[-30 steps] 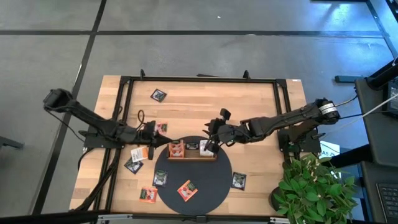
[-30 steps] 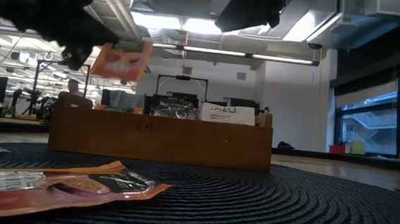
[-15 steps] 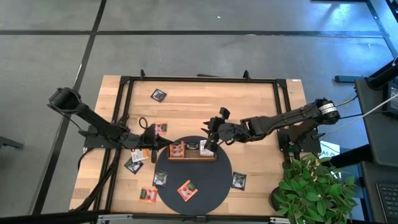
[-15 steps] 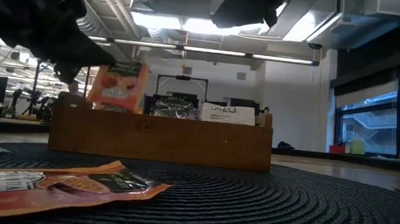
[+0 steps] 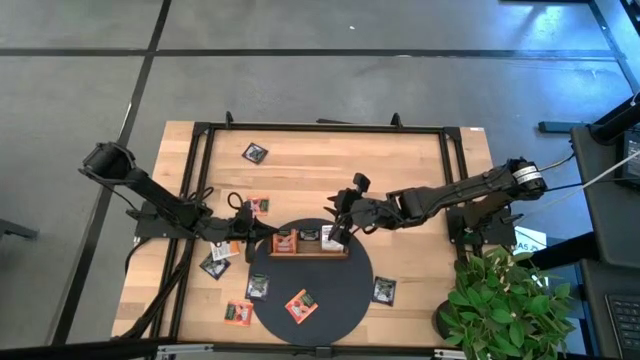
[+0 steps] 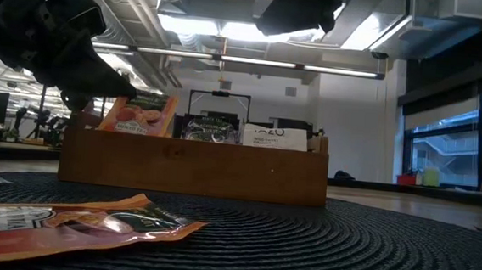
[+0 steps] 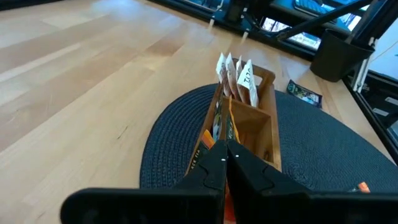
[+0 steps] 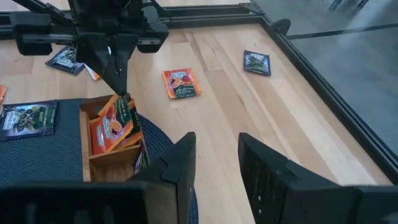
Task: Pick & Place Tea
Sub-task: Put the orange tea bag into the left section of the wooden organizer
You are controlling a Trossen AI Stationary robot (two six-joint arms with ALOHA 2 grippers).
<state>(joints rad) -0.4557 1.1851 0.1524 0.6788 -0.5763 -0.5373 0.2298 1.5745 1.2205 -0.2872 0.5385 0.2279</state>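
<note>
Left hand point(image 8: 118, 84) pinches an orange sachet point(image 8: 119, 115) half-hidden in the tray point(image 6: 192, 166); right hand point(image 8: 214, 163) gapes empty.

Wooden table point(image 5: 400, 170): round mat point(image 5: 335, 290), loose tea sachets point(image 5: 254, 153).

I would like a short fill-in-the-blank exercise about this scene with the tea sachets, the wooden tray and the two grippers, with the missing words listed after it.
1. The left gripper holds an orange-red sachet at the tray's ____ compartment.
2. The wooden tray stands on a round dark ____.
3. The right gripper has its fingers ____ and holds nothing.
4. In the tray's other end compartment stand ____ sachets.

Missing words: end; mat; open; white
</note>
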